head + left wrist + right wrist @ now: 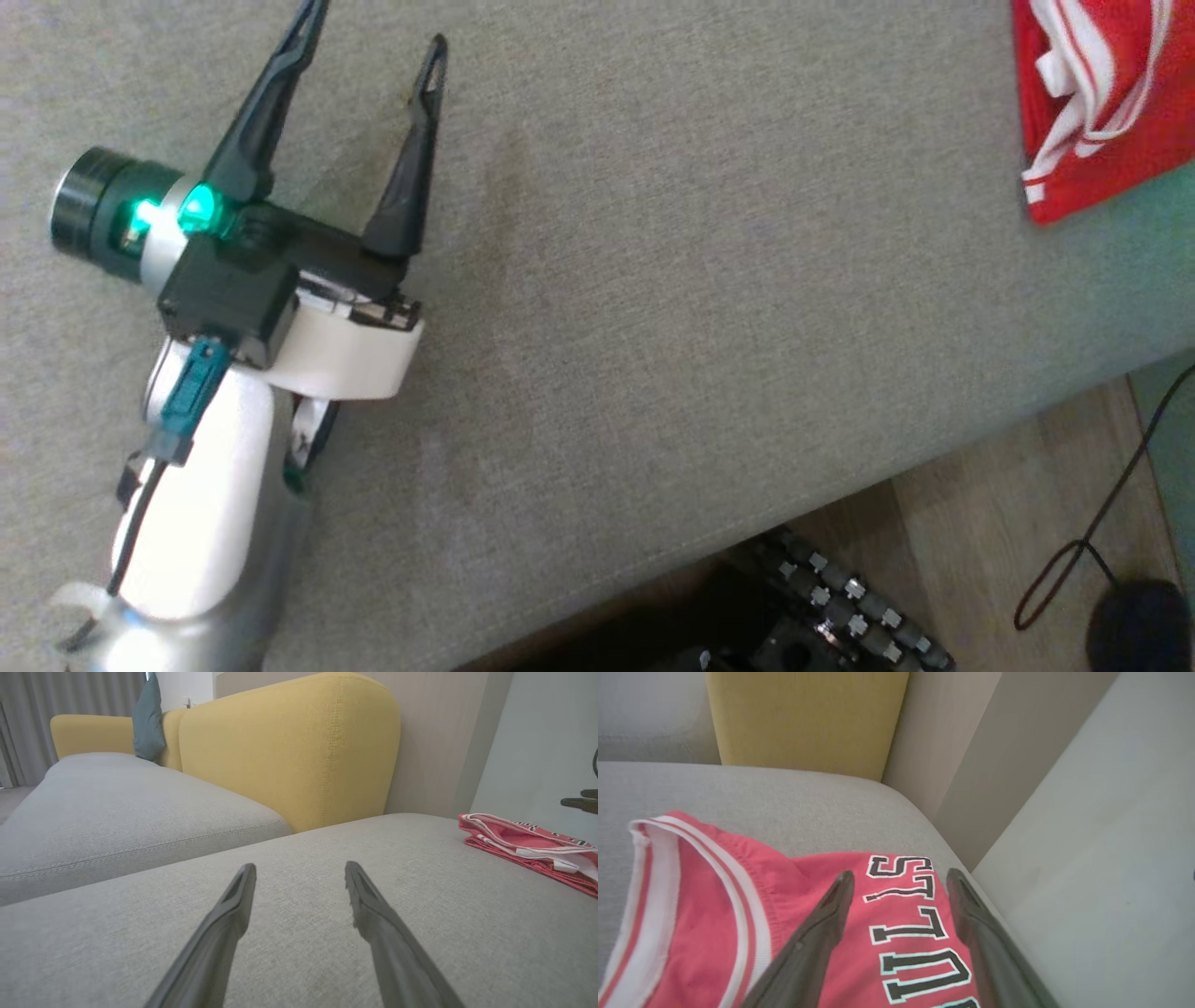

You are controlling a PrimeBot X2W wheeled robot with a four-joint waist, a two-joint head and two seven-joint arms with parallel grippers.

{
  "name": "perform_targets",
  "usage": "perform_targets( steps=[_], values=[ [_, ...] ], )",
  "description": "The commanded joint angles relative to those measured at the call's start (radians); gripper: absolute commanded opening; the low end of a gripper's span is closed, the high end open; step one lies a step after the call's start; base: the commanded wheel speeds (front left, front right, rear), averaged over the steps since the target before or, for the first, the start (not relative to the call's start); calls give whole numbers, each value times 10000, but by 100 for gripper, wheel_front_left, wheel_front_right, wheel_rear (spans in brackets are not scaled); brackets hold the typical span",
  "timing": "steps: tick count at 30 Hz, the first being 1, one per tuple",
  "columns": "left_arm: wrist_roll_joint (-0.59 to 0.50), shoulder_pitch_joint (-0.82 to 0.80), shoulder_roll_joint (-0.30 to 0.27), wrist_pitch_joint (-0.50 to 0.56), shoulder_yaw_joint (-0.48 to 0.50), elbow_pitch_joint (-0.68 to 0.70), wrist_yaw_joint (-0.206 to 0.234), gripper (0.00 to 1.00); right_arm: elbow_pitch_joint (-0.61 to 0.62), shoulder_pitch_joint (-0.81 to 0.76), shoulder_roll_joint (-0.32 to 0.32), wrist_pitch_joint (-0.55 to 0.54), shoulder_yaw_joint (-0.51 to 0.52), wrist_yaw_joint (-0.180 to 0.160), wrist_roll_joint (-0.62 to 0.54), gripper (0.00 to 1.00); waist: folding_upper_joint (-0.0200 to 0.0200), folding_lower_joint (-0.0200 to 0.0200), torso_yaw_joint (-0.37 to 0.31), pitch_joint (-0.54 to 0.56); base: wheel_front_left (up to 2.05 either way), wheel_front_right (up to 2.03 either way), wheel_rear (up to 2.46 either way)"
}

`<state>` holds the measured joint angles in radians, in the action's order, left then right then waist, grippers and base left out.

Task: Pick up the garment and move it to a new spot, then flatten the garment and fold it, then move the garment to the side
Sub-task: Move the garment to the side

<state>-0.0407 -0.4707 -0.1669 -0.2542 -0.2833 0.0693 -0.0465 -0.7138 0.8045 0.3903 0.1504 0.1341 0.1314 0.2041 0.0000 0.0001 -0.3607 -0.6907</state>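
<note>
The garment (1102, 103) is a red jersey with white trim and black letters, folded, lying at the far right end of the grey sofa cushion (709, 280). In the right wrist view my right gripper (900, 877) hovers just over the garment (794, 924), its fingers spread with nothing between them and the black lettering showing in the gap. My left gripper (373, 23) stands open over bare cushion at the left, far from the jersey. From the left wrist, the left gripper (301, 868) points at the cushion and the garment (528, 847) lies off to the right.
A yellow backrest (289, 751) rises behind the cushion, with a second grey seat (117, 807) and a teal pillow (148, 718) beyond. A pale wall (1101, 858) borders the cushion's right end. Wooden floor (1008, 523), a black cable (1102, 523) and the robot's base (822, 616) lie below the cushion's front edge.
</note>
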Motion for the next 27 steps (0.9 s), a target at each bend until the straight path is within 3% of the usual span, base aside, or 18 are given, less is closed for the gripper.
perform_targets(
  steps=[1, 9, 16, 27],
  values=[
    [82, 287, -191, -24, 298, 226, 109, 100, 299, -531, 114, 317, -24, -7, 11, 100, 0, -1, -4, 272, 0, 0, 0],
    [475, 1025, -85, -68, 523, -131, 467, 100, 2208, -2201, -951, 1010, -478, -7, 60, 100, 0, -1, 382, 1565, 0, 0, 0],
    [952, 1859, 248, -73, 962, -200, 1002, 100, 4490, -4089, -2124, 1071, -1141, -7, -69, 100, 0, -1, 1199, 2715, 0, 0, 0],
    [1445, 3050, 484, -75, 1614, -505, 1369, 100, 6616, -5894, -2787, 304, -1620, -7, -320, 100, 0, -1, 2421, 3952, 0, 0, 0]
  ],
)
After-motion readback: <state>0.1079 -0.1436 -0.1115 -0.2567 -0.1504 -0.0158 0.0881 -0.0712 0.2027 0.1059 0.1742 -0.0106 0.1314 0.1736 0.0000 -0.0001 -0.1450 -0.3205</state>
